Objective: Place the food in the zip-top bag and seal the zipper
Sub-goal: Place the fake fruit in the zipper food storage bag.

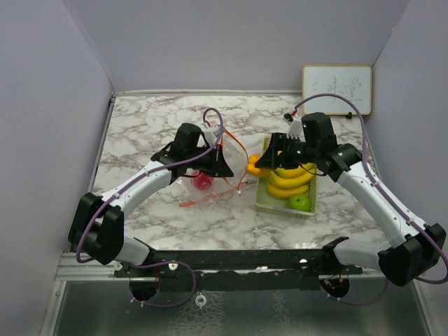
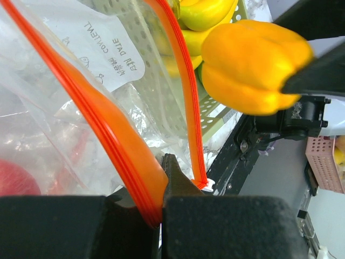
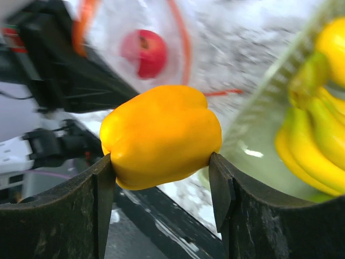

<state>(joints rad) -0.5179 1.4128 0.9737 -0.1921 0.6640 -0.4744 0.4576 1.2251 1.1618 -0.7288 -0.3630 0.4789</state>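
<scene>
Just left of mesh tray, yellow toy pepper is pinched between R gripper fingers. Further left of tray, zip-top bag is clamped by its orange zipper edge in L gripper, pads pressed together. Inside bag, red apple is seen; bananas & green apple are seen in tray.

A glossy yellow-orange toy pepper stood out against the white, grey-veined marble tabletop. The clear zip-top bag carried a bright orange zipper band and a white label printed in grey. Inside it showed what appeared to be a red apple, blurred behind the plastic. Toward the tabletop's right edge, a pale green perforated tray held yellow bananas and a green apple.
</scene>
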